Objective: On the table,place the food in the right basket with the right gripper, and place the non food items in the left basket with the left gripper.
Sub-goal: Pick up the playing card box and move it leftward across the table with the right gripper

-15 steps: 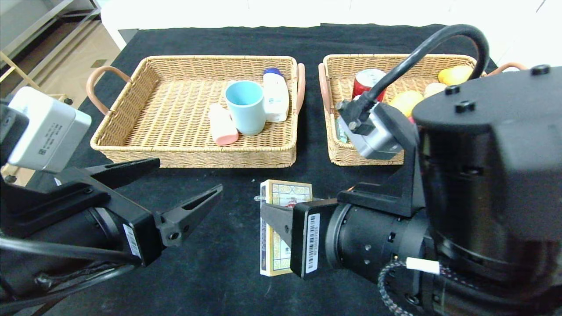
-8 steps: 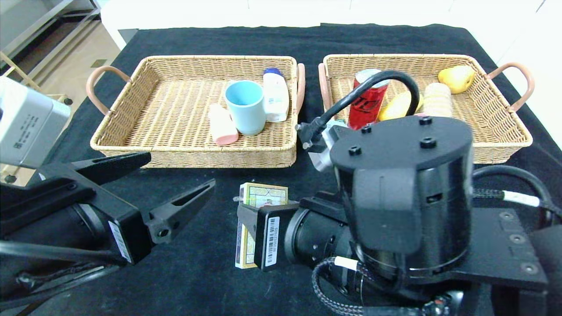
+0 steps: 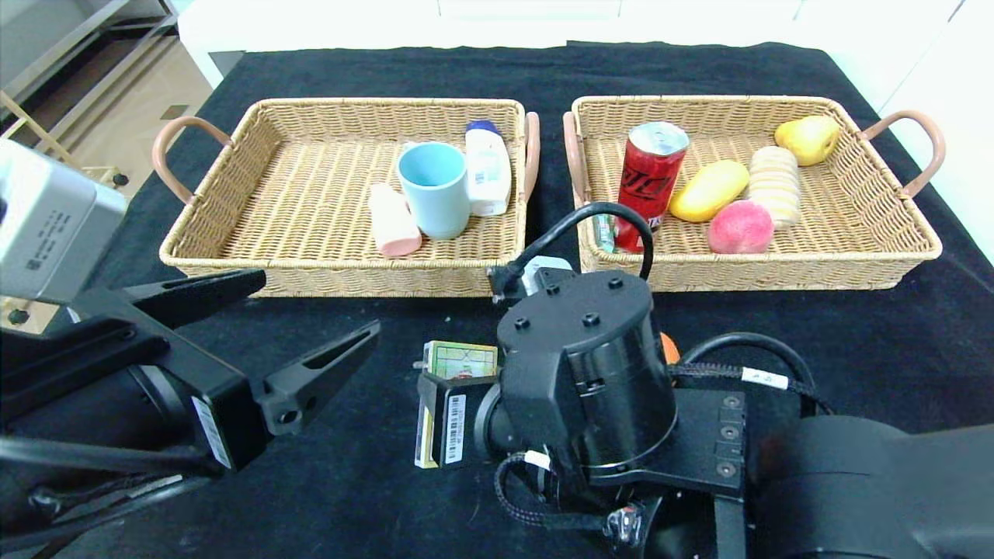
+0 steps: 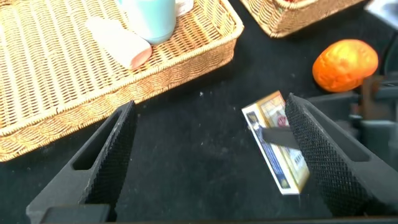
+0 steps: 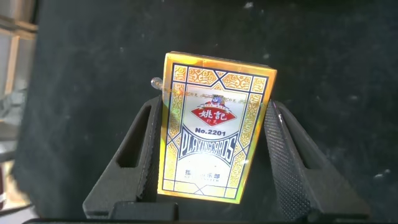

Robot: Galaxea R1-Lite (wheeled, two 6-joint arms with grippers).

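Orange (image 3: 669, 347) mostly hidden behind right arm, card box (image 3: 458, 361) lower part covered, small packet (image 3: 603, 231) beside can perhaps unidentifiable

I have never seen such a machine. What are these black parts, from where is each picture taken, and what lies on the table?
It is a robot with two arms. One picture looks down from its head; the other two come from cameras on its wrists. The right gripper is shut on a box of playing cards. The left gripper waits open nearby. An orange lies on the black table. The left basket holds a blue cup and bottles; the right basket holds a red can and fruit.
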